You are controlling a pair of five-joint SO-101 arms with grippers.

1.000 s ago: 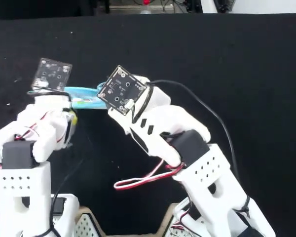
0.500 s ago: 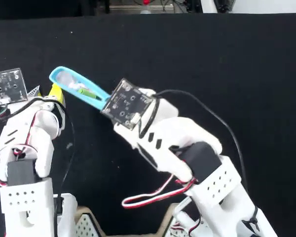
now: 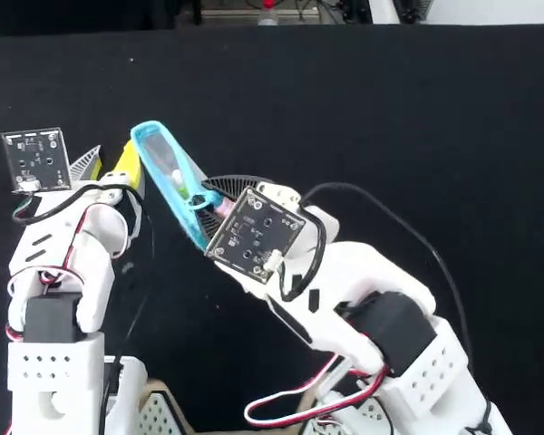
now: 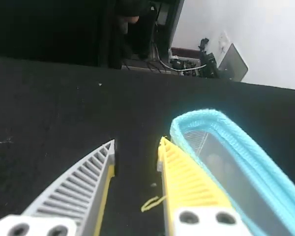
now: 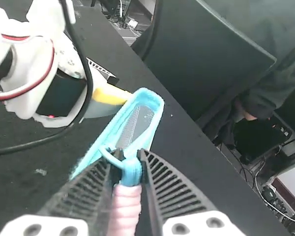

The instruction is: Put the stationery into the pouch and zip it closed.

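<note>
Black table (image 3: pixel 390 109): R claw (image 5: pixel 130 153) clamps blue pouch (image 3: pixel 168 172) end, L claw (image 4: pixel 137 142) spread, empty, beside it.

High camera looks down on the table (image 3: pixel 390 109); both close wrist cameras share the pouch (image 4: pixel 226 162)

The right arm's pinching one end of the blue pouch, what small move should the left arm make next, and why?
Probably draw the left gripper back, away from the pouch. It is open, the pouch lies outside its yellow finger, and the right gripper is shut on one end.
</note>
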